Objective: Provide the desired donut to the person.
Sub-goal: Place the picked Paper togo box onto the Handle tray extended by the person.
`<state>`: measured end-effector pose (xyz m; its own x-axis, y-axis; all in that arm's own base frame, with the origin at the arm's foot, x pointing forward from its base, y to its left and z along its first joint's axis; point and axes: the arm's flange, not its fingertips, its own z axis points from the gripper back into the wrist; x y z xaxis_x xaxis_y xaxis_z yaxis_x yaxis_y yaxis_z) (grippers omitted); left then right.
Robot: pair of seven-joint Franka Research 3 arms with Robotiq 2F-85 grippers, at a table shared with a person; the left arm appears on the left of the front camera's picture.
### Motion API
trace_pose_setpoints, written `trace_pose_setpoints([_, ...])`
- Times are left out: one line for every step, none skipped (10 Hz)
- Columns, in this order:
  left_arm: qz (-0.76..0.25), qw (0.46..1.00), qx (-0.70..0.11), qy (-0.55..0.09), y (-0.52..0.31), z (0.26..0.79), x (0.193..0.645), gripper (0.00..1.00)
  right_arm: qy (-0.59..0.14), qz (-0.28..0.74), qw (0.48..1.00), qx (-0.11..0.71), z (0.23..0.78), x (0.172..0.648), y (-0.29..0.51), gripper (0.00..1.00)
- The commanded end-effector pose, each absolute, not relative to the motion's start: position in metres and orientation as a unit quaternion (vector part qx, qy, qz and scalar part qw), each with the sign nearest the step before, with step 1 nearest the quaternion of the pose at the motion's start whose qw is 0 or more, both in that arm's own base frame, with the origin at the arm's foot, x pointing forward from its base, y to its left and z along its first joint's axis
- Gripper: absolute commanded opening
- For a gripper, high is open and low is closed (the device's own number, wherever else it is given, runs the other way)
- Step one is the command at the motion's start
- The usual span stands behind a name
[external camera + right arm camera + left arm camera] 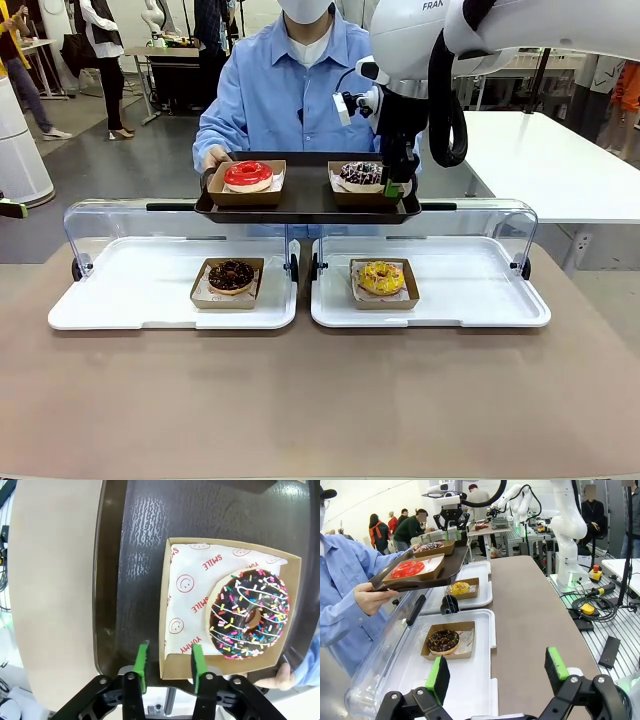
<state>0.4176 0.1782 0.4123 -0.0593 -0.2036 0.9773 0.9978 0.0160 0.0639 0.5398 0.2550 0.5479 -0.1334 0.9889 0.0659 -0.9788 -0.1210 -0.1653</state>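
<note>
The person (285, 95) in a light blue shirt holds a dark tray (300, 206) above the far side of the table. Two cardboard boxes sit on it, one with a red-glazed donut (248, 175) and one with a chocolate donut with coloured sprinkles (250, 612). My right gripper (170, 667) stands at the near wall of the sprinkle donut's box (167, 605). Its jaws are apart astride that wall, one finger outside and one inside, neither pressing it. Well above the table, my left gripper (497, 672) is wide open and holds nothing.
Two white trays (120, 300) (480, 300) with raised clear lids lie on the brown table. One holds a boxed chocolate donut (231, 276), the other a boxed yellow donut (381, 277). The person's hand (367, 597) grips the dark tray's end. A white side table (560, 170) stands at the right.
</note>
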Motion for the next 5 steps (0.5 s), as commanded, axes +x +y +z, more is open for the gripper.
trace_pose_setpoints([-0.550,0.544,-0.423,-0.472,0.1773,0.4144,0.4187,1.00,-0.087,0.753,0.650,-0.049,0.5464,0.5388,0.2511,1.00])
trace_pose_setpoints([-0.550,0.544,-0.423,-0.472,0.1773,0.4144,0.4187,1.00,-0.088,0.753,0.650,-0.049,0.5475,0.5392,0.2510,0.93])
trace_pose_setpoints([-0.550,0.544,-0.423,-0.472,0.1773,0.4144,0.4187,1.00,-0.088,0.753,0.650,-0.050,0.5480,0.5401,0.2507,1.00])
trace_pose_setpoints([-0.550,0.544,-0.423,-0.472,0.1773,0.4144,0.4187,1.00,-0.087,0.754,0.649,-0.050,0.5482,0.5399,0.2502,1.00])
trace_pose_setpoints([-0.550,0.544,-0.423,-0.472,0.1773,0.4144,0.4187,1.00,-0.087,0.754,0.649,-0.050,0.5486,0.5398,0.2497,1.00])
